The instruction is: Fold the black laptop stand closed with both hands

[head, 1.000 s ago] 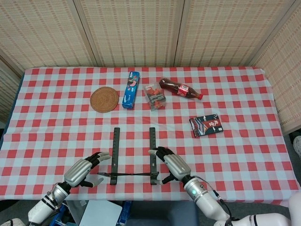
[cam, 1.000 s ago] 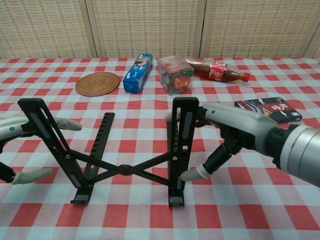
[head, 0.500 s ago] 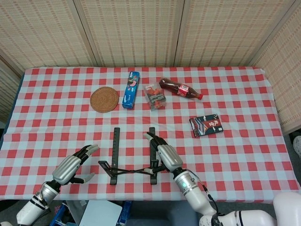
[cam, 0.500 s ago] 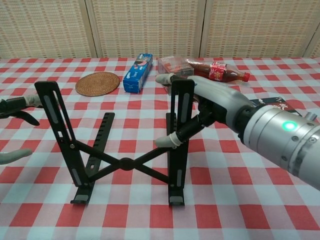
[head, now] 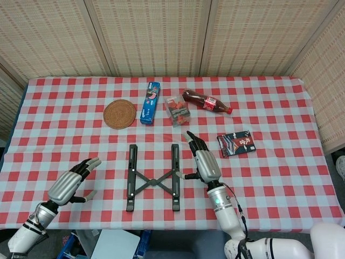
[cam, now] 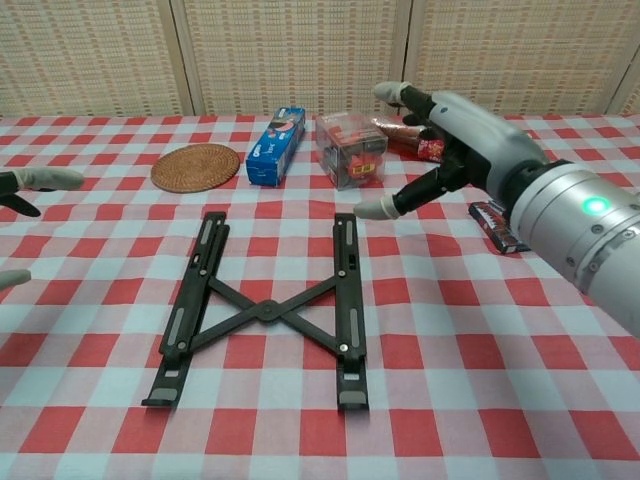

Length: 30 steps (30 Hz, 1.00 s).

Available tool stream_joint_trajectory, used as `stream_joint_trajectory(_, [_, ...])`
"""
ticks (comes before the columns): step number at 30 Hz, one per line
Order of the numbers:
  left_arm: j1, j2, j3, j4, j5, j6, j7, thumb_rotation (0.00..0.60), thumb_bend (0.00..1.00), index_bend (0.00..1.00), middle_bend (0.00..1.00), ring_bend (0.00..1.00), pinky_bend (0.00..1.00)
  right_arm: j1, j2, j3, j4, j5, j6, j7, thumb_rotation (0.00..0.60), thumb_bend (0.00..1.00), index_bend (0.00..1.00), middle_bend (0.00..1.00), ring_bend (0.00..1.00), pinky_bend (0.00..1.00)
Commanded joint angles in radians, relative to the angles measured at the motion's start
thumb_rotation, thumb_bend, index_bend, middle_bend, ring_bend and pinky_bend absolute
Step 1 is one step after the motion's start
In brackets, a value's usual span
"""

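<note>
Head view: black folding metal laptop stand is lying flat on my checkered desk; my left hand and right hand are hovering beside it, fingers spread wide, holding nothing.

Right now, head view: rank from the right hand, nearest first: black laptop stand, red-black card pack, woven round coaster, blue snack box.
1. Black laptop stand, lying flat just left of the right hand.
2. Red-black card pack, to its right, slightly farther back.
3. Blue snack box, far side, left of centre.
4. Woven round coaster, farthest left.
</note>
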Motion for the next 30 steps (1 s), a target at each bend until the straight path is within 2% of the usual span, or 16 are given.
stream_joint_trajectory(1, [-0.004, 0.004, -0.004, 0.003, 0.0, -0.007, 0.006, 0.555, 0.35, 0.0, 0.0, 0.0, 0.16, -0.022, 0.025, -0.01, 0.019, -0.097, 0.048, 0.02, 0.6, 0.0, 0.0, 0.0, 0.0, 0.0])
stream_joint_trajectory(6, [-0.041, 0.003, -0.021, 0.035, 0.018, -0.042, 0.039, 0.599, 0.35, 0.0, 0.0, 0.0, 0.16, -0.026, 0.131, -0.085, -0.005, -0.249, 0.036, -0.016, 0.6, 0.0, 0.0, 0.0, 0.0, 0.0])
stream_joint_trajectory(10, [-0.086, -0.029, -0.036, 0.103, 0.058, -0.066, 0.083, 0.6, 0.35, 0.0, 0.0, 0.0, 0.15, -0.014, 0.242, -0.161, -0.038, -0.365, -0.014, -0.087, 0.6, 0.0, 0.0, 0.0, 0.0, 0.0])
stream_joint_trajectory(14, [-0.132, -0.083, -0.053, 0.183, 0.09, -0.088, 0.125, 0.6, 0.35, 0.0, 0.0, 0.0, 0.15, 0.001, 0.298, -0.212, -0.044, -0.447, -0.057, -0.142, 0.6, 0.0, 0.0, 0.0, 0.0, 0.0])
stream_joint_trajectory(22, [-0.211, -0.201, -0.09, 0.315, 0.096, -0.142, 0.224, 0.6, 0.33, 0.0, 0.0, 0.0, 0.15, 0.033, 0.276, -0.265, 0.027, -0.574, -0.11, -0.213, 0.6, 0.0, 0.0, 0.0, 0.0, 0.0])
stream_joint_trajectory(30, [-0.262, -0.305, -0.091, 0.466, 0.082, -0.192, 0.226, 0.6, 0.31, 0.0, 0.0, 0.0, 0.15, 0.063, 0.209, -0.262, 0.126, -0.617, -0.153, -0.274, 0.6, 0.0, 0.0, 0.0, 0.0, 0.0])
